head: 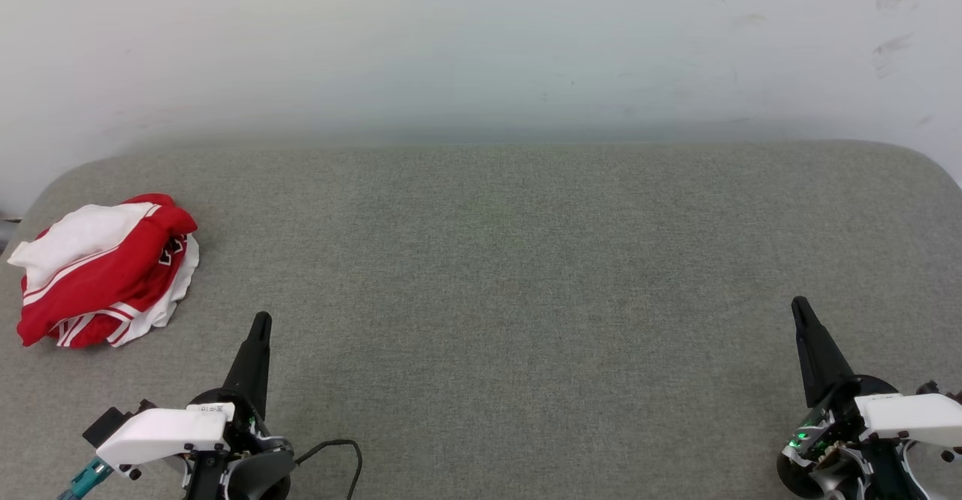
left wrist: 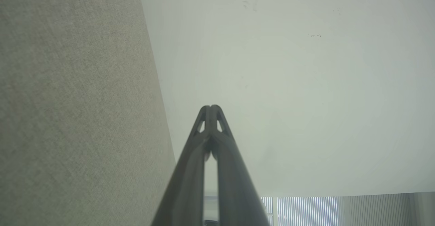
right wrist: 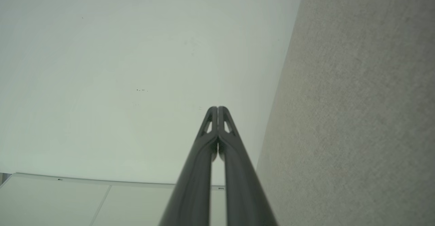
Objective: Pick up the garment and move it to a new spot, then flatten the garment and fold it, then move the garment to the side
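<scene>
Because the shirt (head: pixel 105 271) is lying in a crumpled heap at the far left of the grey padded table (head: pixel 526 259), close to its rounded corner and well apart from both grippers, the first pick-up is judged to be the risky step. If only one loose layer or a white sleeve is pinched, the rest may be left hanging in a bunch and flattening made harder. If the heap is pushed sideways rather than lifted, it could be slid over the nearby edge. The left gripper (head: pixel 261 323) and the right gripper (head: pixel 799 304) are both seen closed, with nothing between the jaws, so they would have to be parted before any grab. A descent with them together would only press the cloth down. A black cable (head: pixel 342 451) is looped beside the left arm and might be snagged in a wide reach. The shirt's place, the cable and the spacing of the two arms are given by the head view. What is added by the wrist views is a close look along the fingers (left wrist: pixel 190 171), pressed together tip to tip against the pale wall (left wrist: pixel 306 83). Window blinds (left wrist: pixel 306 210) are also caught at the bottom of the left wrist view.
</scene>
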